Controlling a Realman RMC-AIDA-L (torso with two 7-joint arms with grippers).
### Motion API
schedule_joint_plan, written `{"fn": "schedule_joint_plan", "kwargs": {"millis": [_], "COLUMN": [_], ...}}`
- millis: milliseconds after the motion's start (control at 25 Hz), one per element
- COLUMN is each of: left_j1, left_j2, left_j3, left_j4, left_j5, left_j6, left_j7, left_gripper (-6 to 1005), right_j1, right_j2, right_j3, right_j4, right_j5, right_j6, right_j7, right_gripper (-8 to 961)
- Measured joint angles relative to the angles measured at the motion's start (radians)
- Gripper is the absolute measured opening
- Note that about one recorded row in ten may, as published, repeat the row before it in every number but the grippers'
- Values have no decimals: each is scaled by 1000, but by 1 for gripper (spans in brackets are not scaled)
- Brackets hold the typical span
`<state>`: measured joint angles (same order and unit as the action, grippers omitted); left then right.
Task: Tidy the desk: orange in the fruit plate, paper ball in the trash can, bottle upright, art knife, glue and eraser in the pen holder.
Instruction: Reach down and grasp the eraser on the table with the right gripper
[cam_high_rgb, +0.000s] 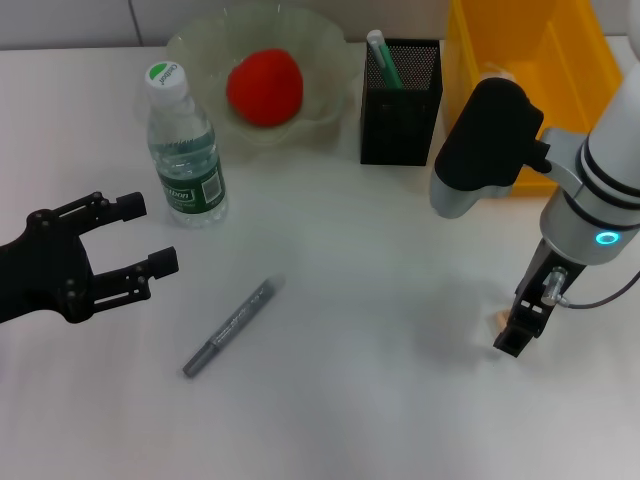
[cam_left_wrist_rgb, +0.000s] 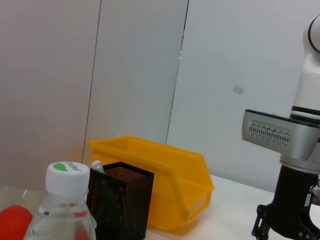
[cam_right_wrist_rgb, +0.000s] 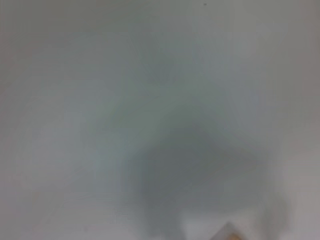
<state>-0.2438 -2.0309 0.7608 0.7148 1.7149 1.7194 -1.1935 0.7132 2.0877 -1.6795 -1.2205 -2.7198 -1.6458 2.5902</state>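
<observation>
From my head camera the desk (cam_high_rgb: 330, 400) is evenly and brightly lit, with only soft, faint shadows under the bottle (cam_high_rgb: 183, 150) and the knife (cam_high_rgb: 233, 327). The bowl (cam_high_rgb: 330, 70) shows mild glare on its rim. My left wrist view is sharp and evenly lit. My right wrist view is wholly out of focus, a grey haze with one dark shadow.

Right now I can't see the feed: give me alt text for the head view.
The right tool points down at a small object on the table; the open left tool hovers near the upright bottle. The art knife lies between them, with the orange in its plate.
</observation>
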Motion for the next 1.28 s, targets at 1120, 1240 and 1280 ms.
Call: {"fn": "schedule_joint_plan", "kwargs": {"millis": [1120, 1240, 1280], "left_j1": [3, 3, 3], "left_j2": [0, 0, 0], "left_j3": [0, 0, 0], "left_j4": [0, 0, 0], "left_j5": [0, 0, 0], "left_j6": [-4, -4, -4], "left_j7": [0, 0, 0], "left_gripper": [796, 796, 796], "right_j1": [-21, -35, -41], "right_j2": [-6, -8, -8], "right_j3": [11, 65, 82], "right_j4": [-101, -209, -256], "right_j5": [8, -5, -18], "right_j6": [-33, -72, -82], "right_j7": [13, 5, 3], "right_gripper": [454, 453, 453]}}
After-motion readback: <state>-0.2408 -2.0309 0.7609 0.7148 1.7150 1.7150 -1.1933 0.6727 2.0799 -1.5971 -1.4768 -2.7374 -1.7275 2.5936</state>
